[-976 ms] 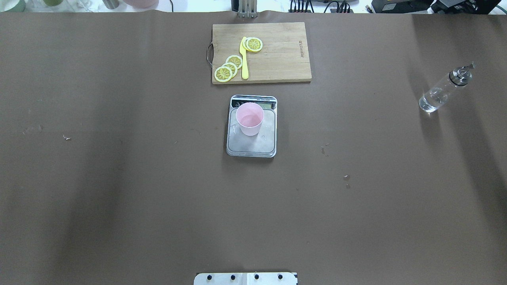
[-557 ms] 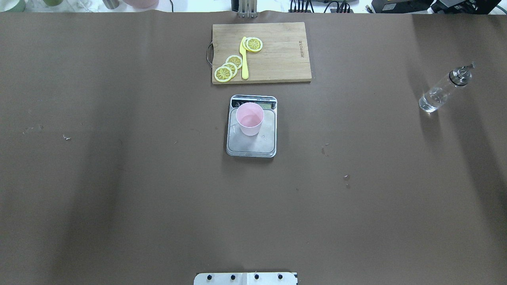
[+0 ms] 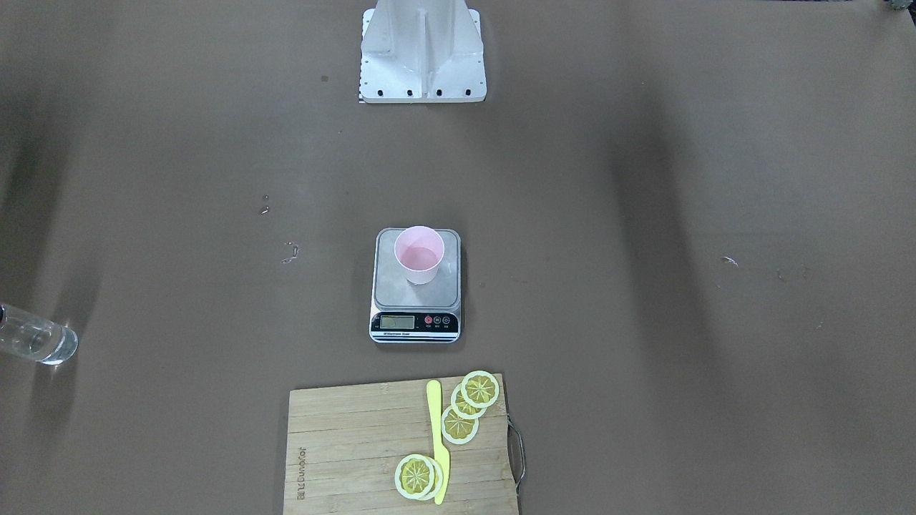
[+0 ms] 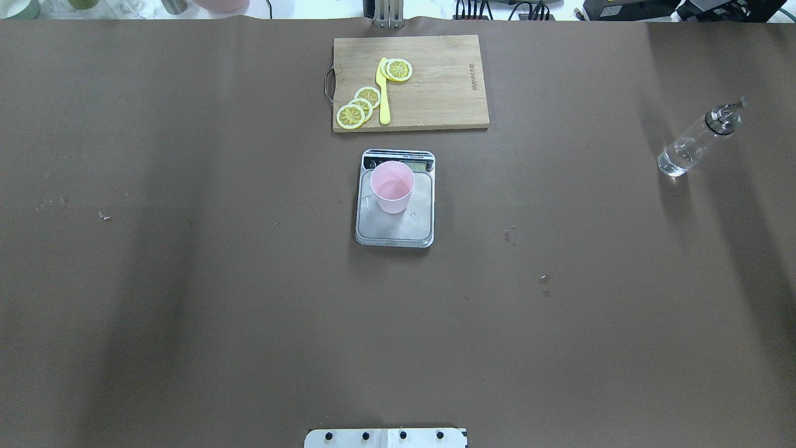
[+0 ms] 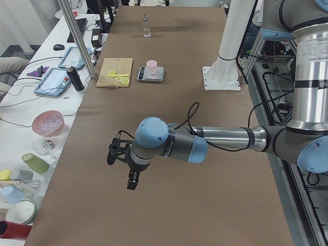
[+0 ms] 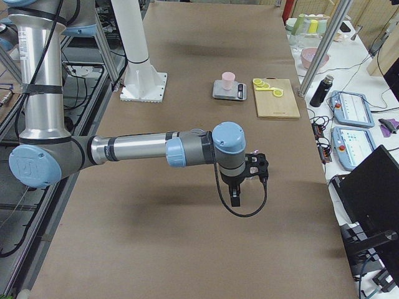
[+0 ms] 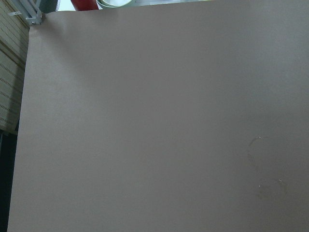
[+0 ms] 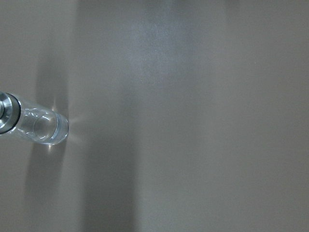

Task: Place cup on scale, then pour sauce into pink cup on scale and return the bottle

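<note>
The pale pink cup (image 4: 392,186) stands upright on the far part of the scale's silver plate (image 4: 398,230). The front view shows the same cup (image 3: 419,256) and scale (image 3: 415,323). The clear glass bottle (image 4: 690,146) with its silver cap stands alone at the table's right side, partly filled with clear sauce (image 8: 41,128). My left gripper (image 5: 121,169) hangs over bare table far from the scale. My right gripper (image 6: 244,184) hovers above the bottle's area. Both grippers show only in the side views, and both are open.
A wooden cutting board (image 4: 435,93) with lemon slices (image 4: 359,107) and a yellow knife (image 4: 383,93) lies just beyond the scale. The robot's white base plate (image 4: 385,437) sits at the near edge. Bowls, cups and tablets stand on the bench (image 5: 48,123) past the table's far edge.
</note>
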Controlling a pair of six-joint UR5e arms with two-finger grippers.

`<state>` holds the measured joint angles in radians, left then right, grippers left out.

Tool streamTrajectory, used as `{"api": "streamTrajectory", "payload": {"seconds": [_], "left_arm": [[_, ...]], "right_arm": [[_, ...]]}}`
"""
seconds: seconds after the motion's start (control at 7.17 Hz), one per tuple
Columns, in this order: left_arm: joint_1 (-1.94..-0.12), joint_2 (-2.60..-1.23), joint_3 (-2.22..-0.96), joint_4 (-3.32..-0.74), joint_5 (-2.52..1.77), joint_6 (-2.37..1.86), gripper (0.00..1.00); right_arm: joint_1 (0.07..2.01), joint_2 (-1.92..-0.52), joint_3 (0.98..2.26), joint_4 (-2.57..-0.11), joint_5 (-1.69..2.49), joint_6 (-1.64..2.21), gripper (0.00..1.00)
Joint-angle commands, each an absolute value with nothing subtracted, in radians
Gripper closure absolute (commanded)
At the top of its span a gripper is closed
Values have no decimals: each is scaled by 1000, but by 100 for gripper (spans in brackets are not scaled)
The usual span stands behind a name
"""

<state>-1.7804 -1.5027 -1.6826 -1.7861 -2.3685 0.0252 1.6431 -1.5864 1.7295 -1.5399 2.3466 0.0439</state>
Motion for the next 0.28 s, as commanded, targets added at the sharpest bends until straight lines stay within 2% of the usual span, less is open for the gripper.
{"api": "streamTrajectory", "payload": {"seconds": [0.0, 0.14], "left_arm": [[-1787, -1493, -1683, -1810, -2367, 25, 2], [-1787, -1491, -1683, -1812, -2367, 25, 2]], "right_arm": [[1643, -1588, 1733, -1585, 2349, 44, 0], [1643, -1589, 1732, -1585, 2347, 44, 0]]}}
